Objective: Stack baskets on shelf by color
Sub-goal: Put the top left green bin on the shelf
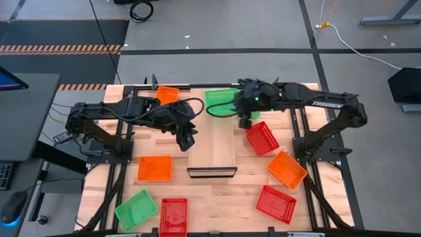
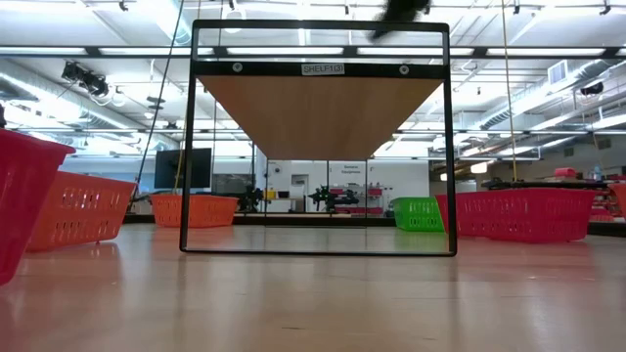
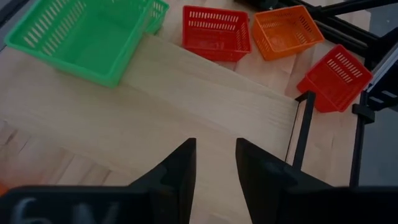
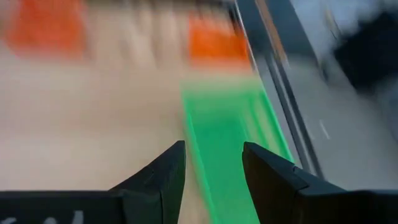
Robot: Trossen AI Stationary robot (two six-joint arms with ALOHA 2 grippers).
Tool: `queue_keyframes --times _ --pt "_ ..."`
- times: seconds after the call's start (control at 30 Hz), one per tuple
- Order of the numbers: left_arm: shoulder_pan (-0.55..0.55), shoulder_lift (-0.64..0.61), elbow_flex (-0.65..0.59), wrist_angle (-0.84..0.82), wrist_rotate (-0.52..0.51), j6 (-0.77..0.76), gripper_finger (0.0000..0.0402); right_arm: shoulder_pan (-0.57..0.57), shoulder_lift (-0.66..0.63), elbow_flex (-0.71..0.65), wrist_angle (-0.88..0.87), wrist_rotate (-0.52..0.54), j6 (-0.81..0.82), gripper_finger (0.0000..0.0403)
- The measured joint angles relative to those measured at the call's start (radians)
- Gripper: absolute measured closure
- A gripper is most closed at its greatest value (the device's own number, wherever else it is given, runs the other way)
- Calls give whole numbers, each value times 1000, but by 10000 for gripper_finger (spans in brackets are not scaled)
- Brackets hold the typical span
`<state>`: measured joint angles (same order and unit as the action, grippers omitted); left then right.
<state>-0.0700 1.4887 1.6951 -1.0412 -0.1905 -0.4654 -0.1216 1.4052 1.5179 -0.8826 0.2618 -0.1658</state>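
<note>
Pale wood fills the middle of the overhead frame: the shelf lies there with its dark front edge toward the bottom, a green basket on its far end. Left gripper hovers at the shelf's left edge, fingers parted with bare board showing between them, grasping nothing. Right gripper sits just above the shelf's upper right corner; its wrist camera shows the jaws apart over a green basket, and whether they touch it I cannot tell.

That green basket rests at the top centre of the overhead frame, on the shelf's far end. An orange basket lies up left of it. Right of the shelf, a red basket, an orange one and another red run down toward lower right. Left of the shelf lies an orange basket, and at lower left a green basket beside a red one.
</note>
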Motion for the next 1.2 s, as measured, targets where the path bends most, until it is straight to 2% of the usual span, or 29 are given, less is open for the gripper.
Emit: queue_keyframes --times 0.07,0.17,0.27,0.57,0.97,1.2 --pt "1 0 0 0 0 6 283 -24 -13 -18 -152 31 41 238" --pt "9 0 0 0 -5 7 283 -67 -30 -69 -305 6 108 238" --pt "16 0 0 4 -6 10 283 -99 -41 -131 -329 -29 140 238" --pt "14 0 0 27 -6 17 283 -156 -16 -253 -102 -76 114 238" --pt "9 0 0 25 -4 5 283 -213 17 -256 164 -100 140 239" --pt "9 0 0 25 -4 5 283 -224 17 -256 225 -106 183 239"
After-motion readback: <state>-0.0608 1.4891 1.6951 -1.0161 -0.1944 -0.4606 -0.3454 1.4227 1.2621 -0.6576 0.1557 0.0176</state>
